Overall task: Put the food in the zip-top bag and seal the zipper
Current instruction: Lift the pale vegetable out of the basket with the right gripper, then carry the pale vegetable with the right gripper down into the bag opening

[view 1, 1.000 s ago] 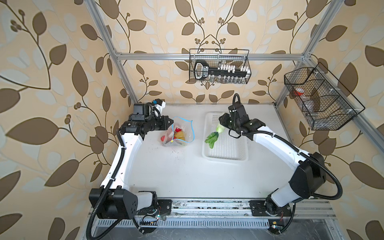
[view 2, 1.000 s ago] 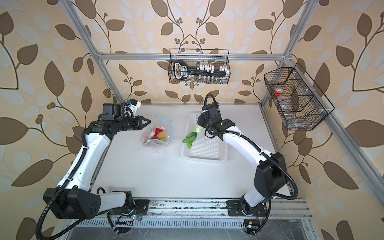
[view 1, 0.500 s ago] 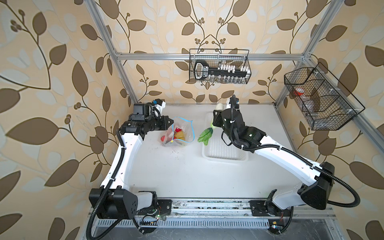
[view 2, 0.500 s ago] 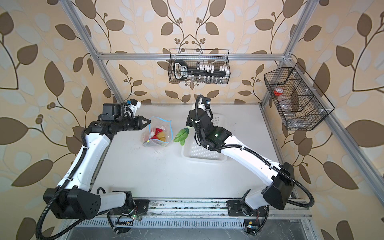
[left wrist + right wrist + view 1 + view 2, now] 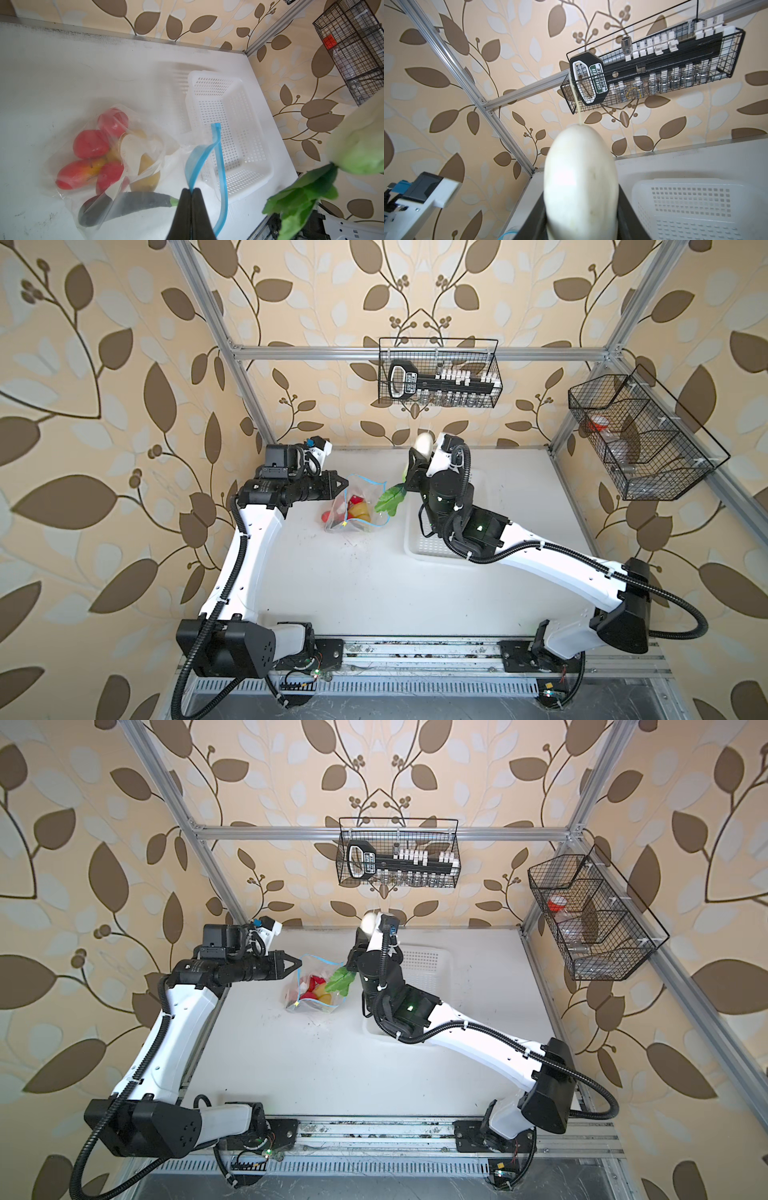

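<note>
The clear zip-top bag (image 5: 356,512) (image 5: 316,992) lies left of the table's centre. It holds red apples (image 5: 91,143), a potato (image 5: 146,175), a red-yellow fruit (image 5: 83,172) and a dark eggplant (image 5: 128,202). My left gripper (image 5: 343,483) (image 5: 190,190) is shut on the blue zipper (image 5: 199,158) and holds the mouth up and open. The yellow slider (image 5: 345,524) sits at the near end. My right gripper (image 5: 415,468) (image 5: 581,218) is shut on a white radish (image 5: 581,176), held beside the bag, its green leaves (image 5: 388,499) hanging over the mouth.
A white perforated basket (image 5: 432,549) (image 5: 228,124) stands right of the bag, partly under my right arm. A wire basket (image 5: 438,373) of tools hangs on the back wall. Another wire basket (image 5: 640,435) hangs on the right wall. Metal frame posts edge the table.
My right arm has carried the radish left from above the white basket to the bag's mouth, its leaves now pointing down at the bag. The left gripper and the bag have not moved.
</note>
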Action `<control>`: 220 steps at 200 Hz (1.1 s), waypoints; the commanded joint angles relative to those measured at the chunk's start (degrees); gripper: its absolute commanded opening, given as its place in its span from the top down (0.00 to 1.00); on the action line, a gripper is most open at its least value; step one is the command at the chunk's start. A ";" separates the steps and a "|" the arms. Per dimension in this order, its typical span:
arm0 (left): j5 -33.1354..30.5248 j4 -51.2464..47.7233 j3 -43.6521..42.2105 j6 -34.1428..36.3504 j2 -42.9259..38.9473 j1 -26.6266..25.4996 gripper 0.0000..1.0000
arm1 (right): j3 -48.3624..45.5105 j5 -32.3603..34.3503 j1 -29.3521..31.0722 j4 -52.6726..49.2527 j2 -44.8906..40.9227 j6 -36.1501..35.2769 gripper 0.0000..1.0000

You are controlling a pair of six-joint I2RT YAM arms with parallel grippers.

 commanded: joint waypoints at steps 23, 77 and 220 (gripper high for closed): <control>1.50 -2.12 5.07 -1.09 1.69 -0.80 1.00 | 7.57 4.09 2.14 9.60 7.21 -10.00 0.81; 1.60 -3.19 7.27 -1.10 3.47 -0.84 1.00 | 13.23 2.67 2.91 13.78 15.30 -14.86 0.82; 1.15 -4.90 13.24 -3.30 8.35 -0.84 1.00 | 11.12 -5.26 3.01 15.54 23.26 -11.49 0.80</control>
